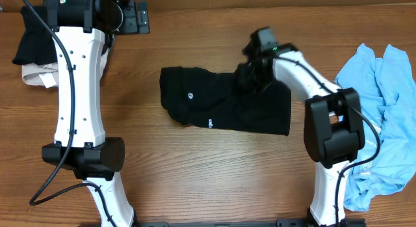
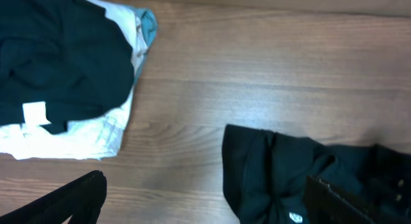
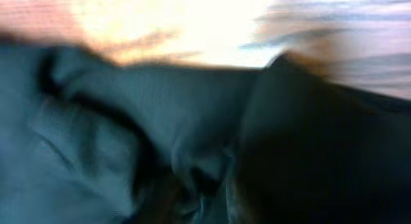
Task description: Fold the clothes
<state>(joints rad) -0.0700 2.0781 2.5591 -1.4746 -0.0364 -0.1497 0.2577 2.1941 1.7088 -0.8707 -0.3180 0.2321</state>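
The black garment (image 1: 221, 103) lies partly folded at the table's middle, its small white logo (image 1: 190, 95) and tag (image 1: 210, 121) facing up. My right gripper (image 1: 251, 76) is down on its upper edge, right of the middle, where the cloth bunches. In the right wrist view blurred dark fabric (image 3: 160, 121) fills the frame and hides the jaws. My left gripper (image 1: 138, 19) hovers at the far left, open and holding nothing. In its own view, the left gripper (image 2: 212, 208) has bare wood and the garment's left edge (image 2: 270, 172) between its fingers. A light blue T-shirt (image 1: 383, 84) lies crumpled at the right edge.
A stack of folded clothes (image 1: 34, 50), black on top of white and beige, sits at the far left corner, also seen as the stack (image 2: 64, 76) in the left wrist view. Both arm bases (image 1: 97, 159) stand along the near edge.
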